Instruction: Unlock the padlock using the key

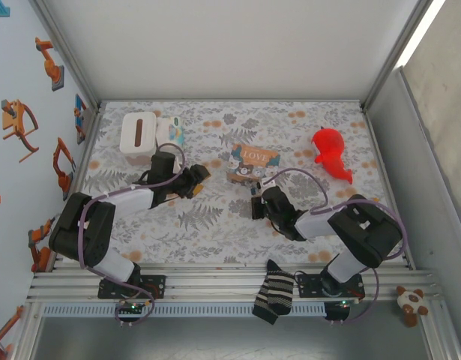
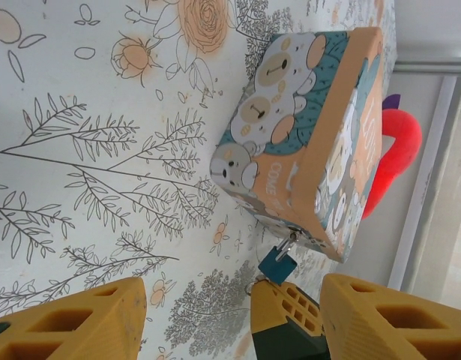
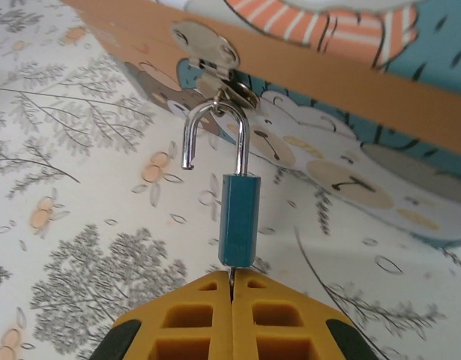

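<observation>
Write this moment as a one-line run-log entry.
padlock: shackle open at one end, hanging from box hasp | key: in padlock base | right tool: shut on key | left tool: open, empty

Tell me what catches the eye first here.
The blue padlock hangs from the latch of the bear-patterned box, its shackle open on one side. The right gripper is pinched shut just beneath it, seemingly on the key. A bright red toy lies at the far right of the table.
</observation>
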{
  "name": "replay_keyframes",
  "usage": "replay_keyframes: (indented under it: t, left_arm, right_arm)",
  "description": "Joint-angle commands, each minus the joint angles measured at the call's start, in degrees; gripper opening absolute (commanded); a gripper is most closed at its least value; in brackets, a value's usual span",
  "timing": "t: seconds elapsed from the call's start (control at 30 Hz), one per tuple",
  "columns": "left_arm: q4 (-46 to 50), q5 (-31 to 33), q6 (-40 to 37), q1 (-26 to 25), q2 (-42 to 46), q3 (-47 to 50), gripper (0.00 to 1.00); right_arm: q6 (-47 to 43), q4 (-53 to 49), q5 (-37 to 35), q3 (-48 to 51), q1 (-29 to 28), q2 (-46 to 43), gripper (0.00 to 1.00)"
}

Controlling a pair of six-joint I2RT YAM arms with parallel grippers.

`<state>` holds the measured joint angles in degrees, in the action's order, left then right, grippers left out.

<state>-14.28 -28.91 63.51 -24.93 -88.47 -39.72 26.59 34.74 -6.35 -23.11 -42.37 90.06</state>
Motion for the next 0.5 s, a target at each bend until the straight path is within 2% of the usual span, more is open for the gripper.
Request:
replay_keyframes:
  t: [0.0,0.17,0.33,0.47]
  left_arm:
    - [3.22,1.03,-3.37,0.32,0.49,-2.96,0.62]
    - [5.93,1.13,-5.93,-0.11,-0.72,-6.67,0.63]
    - [11.67,2.55,-10.68,-1.65,-3.45,-12.67,0.64]
    - [12.48,1.52,-12.33,-2.62,-7.15,-16.61,0.65]
  right_arm:
    - [3.41,1.26,2.31,1.73,1.19,-0.91,0.00]
    - [4.59,2.24,4.85,2.41,3.29,0.39,0.01]
    - [4.79,2.16,3.10,4.27,4.21,-2.00,0.18]
    - [5.27,1.27,3.92,5.55,5.47,-3.84,0.25]
